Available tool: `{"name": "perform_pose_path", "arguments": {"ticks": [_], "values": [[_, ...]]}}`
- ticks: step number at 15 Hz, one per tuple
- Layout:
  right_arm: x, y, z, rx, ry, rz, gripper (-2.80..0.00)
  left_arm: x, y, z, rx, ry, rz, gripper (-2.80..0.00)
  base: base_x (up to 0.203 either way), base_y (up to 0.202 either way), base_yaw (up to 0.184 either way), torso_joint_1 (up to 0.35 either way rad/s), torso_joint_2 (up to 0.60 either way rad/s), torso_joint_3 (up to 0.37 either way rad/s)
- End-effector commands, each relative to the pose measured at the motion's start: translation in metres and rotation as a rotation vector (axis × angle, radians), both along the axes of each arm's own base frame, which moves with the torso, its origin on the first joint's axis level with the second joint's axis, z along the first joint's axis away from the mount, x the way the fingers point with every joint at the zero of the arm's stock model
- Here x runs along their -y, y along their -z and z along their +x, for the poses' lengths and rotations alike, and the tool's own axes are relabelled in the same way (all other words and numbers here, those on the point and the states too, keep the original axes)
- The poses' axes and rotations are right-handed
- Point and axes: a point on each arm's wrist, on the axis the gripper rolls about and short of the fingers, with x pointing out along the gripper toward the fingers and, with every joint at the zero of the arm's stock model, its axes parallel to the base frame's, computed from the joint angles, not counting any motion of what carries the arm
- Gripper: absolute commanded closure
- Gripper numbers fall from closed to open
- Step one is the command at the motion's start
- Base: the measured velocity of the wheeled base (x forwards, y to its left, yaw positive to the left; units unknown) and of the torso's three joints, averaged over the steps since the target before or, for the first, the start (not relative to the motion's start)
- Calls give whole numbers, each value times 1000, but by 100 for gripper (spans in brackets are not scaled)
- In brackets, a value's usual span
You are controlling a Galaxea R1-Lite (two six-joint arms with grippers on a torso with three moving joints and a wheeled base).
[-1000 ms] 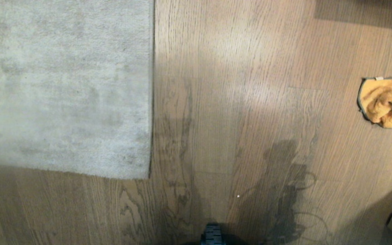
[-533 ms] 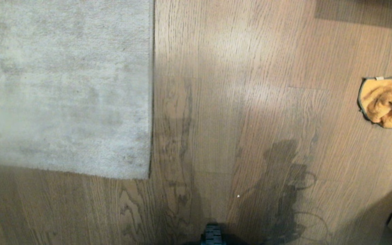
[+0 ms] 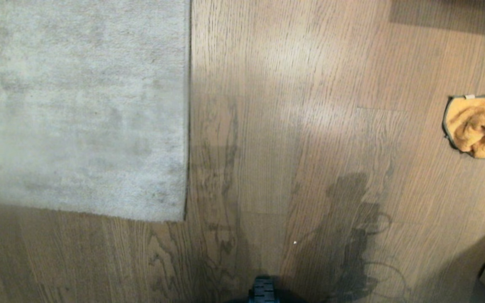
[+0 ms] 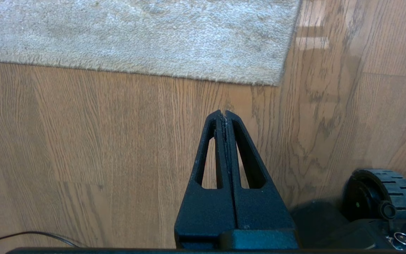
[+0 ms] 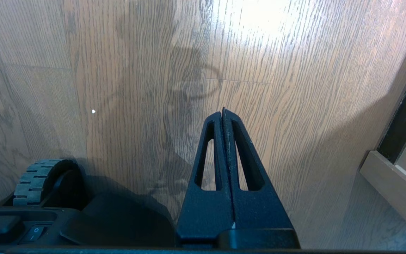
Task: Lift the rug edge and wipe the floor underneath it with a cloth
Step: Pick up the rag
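We look straight down at the floor [image 3: 293, 126], light brown planks with dark wavy grain, and the rug edge [image 3: 187, 126] runs straight up the left half of the head view, ending in a square corner near us. The pale grey pile lies flat on the wood — nothing is raised. Far over on the right, well apart from the rug, the cloth [image 3: 476, 126] sits bunched on the floor, orange-yellow and fuzzy, with dark trim along one side and a small white tag at its far edge.

Neither arm shows in the head view; only a black wheel [image 3: 262, 290] of our base pokes in at the bottom. From the left wrist we see the left gripper [image 4: 223, 113] hanging over bare planks, its black fingers [image 4: 245, 155] pressed together with nothing between them, pointing toward the rug's near border, close to the corner yet clear of it. A thin black cable [image 4: 30, 235] lies on the floor beside it.

The right gripper [image 5: 223, 112] hovers over wood too — fingers pressed together, empty. A tiny white speck [image 5: 93, 112] lies on the planks nearby, and a pale wooden ledge [image 5: 393, 187] cuts across one corner of that view.
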Motion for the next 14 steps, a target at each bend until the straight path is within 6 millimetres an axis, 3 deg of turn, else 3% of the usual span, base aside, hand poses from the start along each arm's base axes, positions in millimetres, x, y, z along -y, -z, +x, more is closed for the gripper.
{"name": "perform_pose_path", "arguments": {"ticks": [1, 14], "values": [[0, 0, 0, 0, 1, 0, 0, 0, 0, 0, 1, 0, 0, 0, 0, 0, 0, 0, 0, 0], [0, 0, 0, 2, 1, -2, 0, 0, 0, 0, 1, 0, 1, 0, 0, 0, 0, 0, 0, 0]]}}
